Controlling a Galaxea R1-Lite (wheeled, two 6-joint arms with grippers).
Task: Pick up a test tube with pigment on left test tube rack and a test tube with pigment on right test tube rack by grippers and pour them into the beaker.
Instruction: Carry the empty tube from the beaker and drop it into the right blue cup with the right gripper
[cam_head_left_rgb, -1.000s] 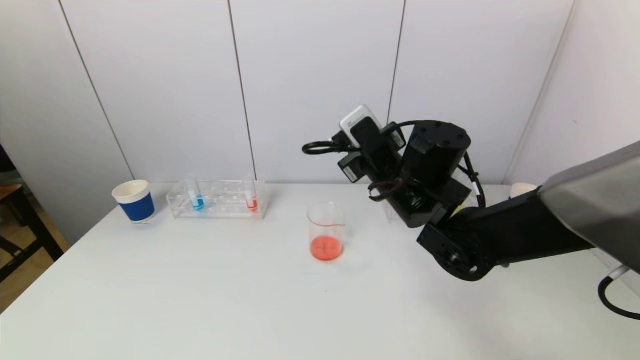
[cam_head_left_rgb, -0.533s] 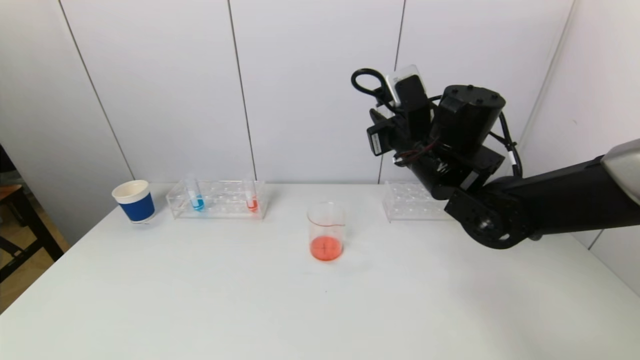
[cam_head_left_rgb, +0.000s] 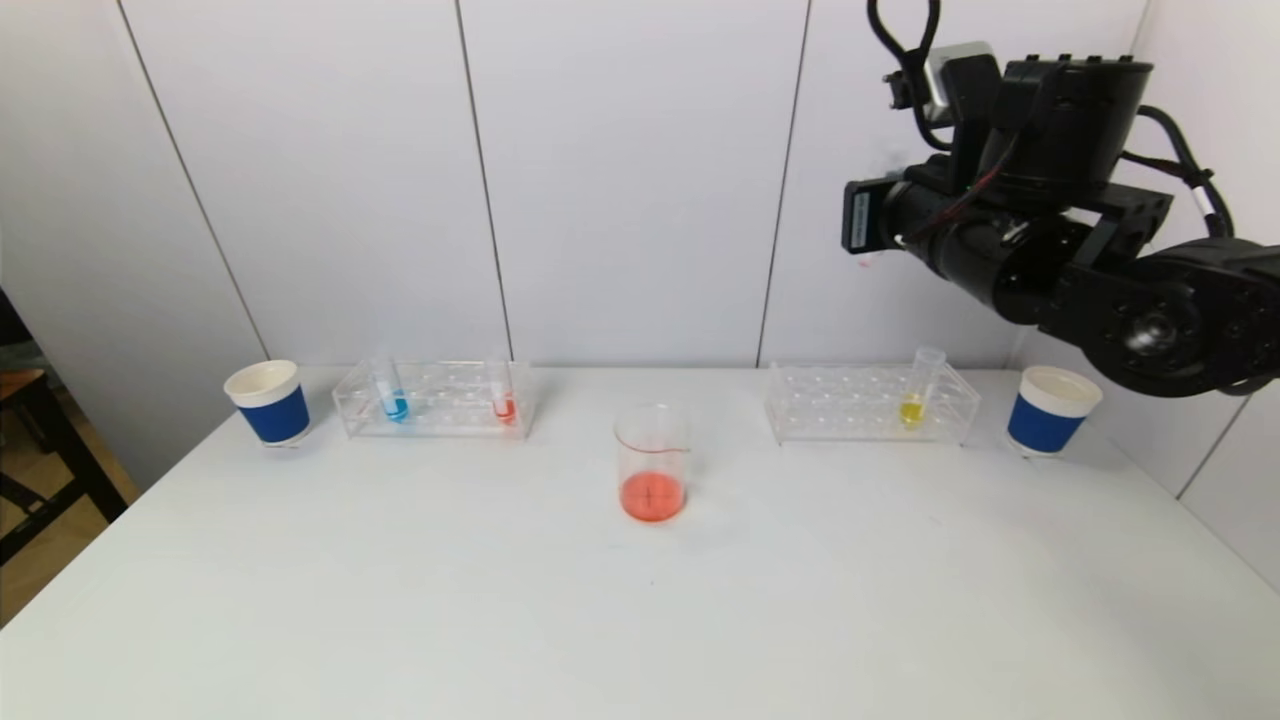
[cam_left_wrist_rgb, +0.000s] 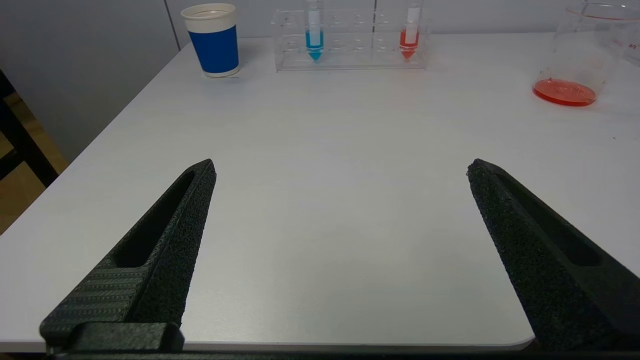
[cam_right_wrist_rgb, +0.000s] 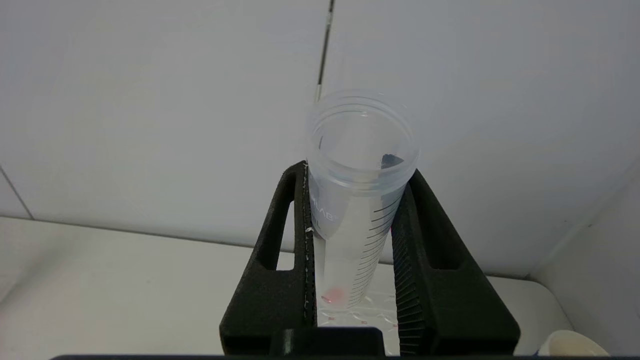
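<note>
The right arm (cam_head_left_rgb: 1150, 300) is raised high at the right side, its wrist well above the table. The right gripper (cam_right_wrist_rgb: 357, 200) is clamped on a nearly empty test tube (cam_right_wrist_rgb: 357, 200). The left gripper (cam_left_wrist_rgb: 340, 170) sits low near the table's front edge, fingers (cam_left_wrist_rgb: 165, 235) spread wide, holding nothing.

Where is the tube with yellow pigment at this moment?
In the head view, the yellow tube stands in the right rack, at its end nearest the right blue cup.
</note>
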